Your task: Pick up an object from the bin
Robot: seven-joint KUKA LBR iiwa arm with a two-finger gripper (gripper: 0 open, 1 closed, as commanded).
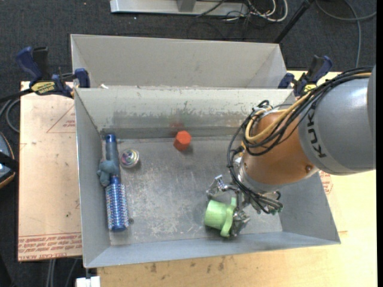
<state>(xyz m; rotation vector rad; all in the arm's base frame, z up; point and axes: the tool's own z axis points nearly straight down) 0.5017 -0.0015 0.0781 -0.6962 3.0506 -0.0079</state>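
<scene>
Gripper (230, 211) sits low against the green cylinder (215, 215) at the near right of the bin (179, 184); I cannot tell whether it is clenched or released (obscured from above). Lift-out remains, I judge.

Robotics lab: industrial arm (344, 130) over grey metal bin (179, 64), cables (263, 8) across carpet (60, 17)

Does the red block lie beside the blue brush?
No, the block lies at the back, in the middle, well apart from the brush on the left.
</scene>
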